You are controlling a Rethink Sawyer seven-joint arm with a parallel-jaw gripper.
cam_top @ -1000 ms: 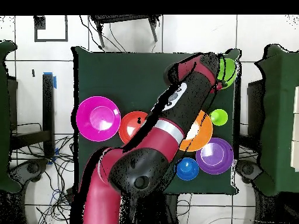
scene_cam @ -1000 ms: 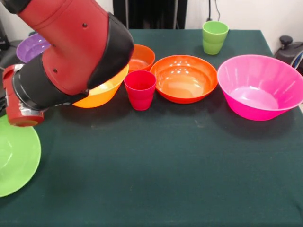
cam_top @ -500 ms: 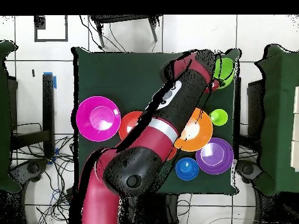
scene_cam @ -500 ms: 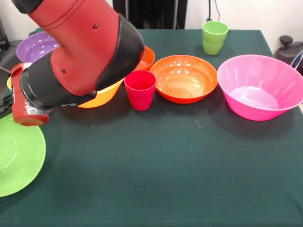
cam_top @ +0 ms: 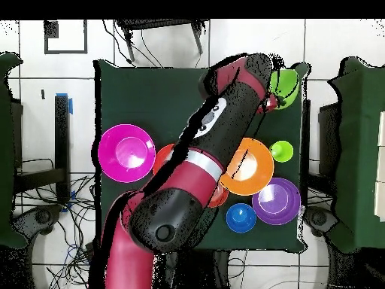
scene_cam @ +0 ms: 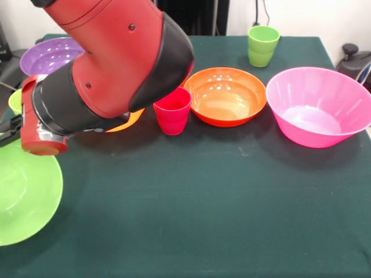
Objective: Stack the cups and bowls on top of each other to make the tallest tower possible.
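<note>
Hand [scene_cam: 8,130] at the lime green bowl [scene_cam: 23,194], its spread impossible to tell, mostly hidden.

Lime green bowl [scene_cam: 23,200] tilted, table's edge; pink bowl [scene_cam: 319,107], orange bowl [scene_cam: 226,95] upright, unstacked.

A dark green cloth-covered table [scene_cam: 232,208] fills the middle of the room. Past its far right corner sits a rounded grey-black object [scene_cam: 355,58] I cannot identify. From above, the white tiled floor [cam_top: 165,41] shows dark grout lines, with tangled cables [cam_top: 75,226] beside the table and a small blue tape mark [cam_top: 68,102].
</note>
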